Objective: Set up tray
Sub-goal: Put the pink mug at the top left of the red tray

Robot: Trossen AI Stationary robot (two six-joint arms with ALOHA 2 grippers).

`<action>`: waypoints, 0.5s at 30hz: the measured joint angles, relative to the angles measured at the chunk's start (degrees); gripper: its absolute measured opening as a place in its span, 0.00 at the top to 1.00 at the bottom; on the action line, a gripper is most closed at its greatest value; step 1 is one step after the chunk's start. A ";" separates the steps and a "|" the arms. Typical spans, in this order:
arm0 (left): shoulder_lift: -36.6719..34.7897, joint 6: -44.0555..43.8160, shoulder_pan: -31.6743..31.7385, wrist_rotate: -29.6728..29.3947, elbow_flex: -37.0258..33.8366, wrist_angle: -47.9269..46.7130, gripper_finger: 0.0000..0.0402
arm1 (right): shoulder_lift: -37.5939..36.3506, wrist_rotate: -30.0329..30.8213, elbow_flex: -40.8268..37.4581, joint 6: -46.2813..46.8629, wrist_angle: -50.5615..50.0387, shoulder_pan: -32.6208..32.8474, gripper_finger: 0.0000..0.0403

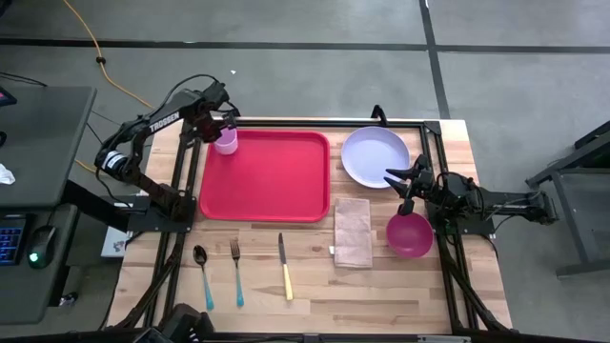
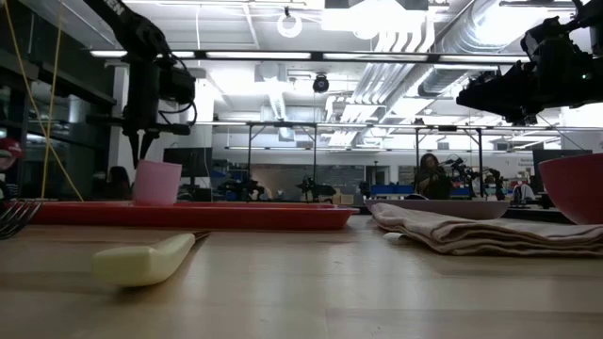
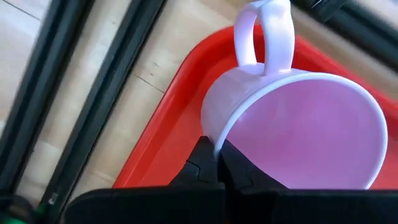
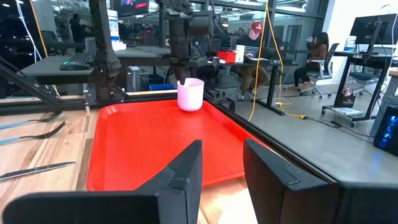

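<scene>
Tray (image 1: 272,181): large flat red plastic rectangle, rounded corners, low raised rim. Lies flat on the wooden table (image 1: 315,286), long side running left-right, just left of the folded beige cloth (image 1: 353,232) and directly beyond the spoon, fork and knife row. Surface mostly bare. One pink cup (image 1: 226,142) with handle is held by the left gripper at the tray's far-left corner, close to the rim. Tray looks level in the low view (image 2: 188,215).
</scene>
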 joint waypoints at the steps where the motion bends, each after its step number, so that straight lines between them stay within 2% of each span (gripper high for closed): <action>1: 0.02 -0.62 -0.04 0.25 -1.12 1.01 0.97 | 0.00 -0.01 0.01 0.00 0.01 0.00 0.77; 6: -0.36 -1.68 0.10 1.90 -4.58 5.12 0.97 | -0.01 0.00 0.02 0.42 0.02 -0.01 0.77; 15: -1.66 -1.72 0.07 0.83 -4.85 5.31 0.97 | -0.01 0.00 0.00 0.42 0.00 -0.01 0.77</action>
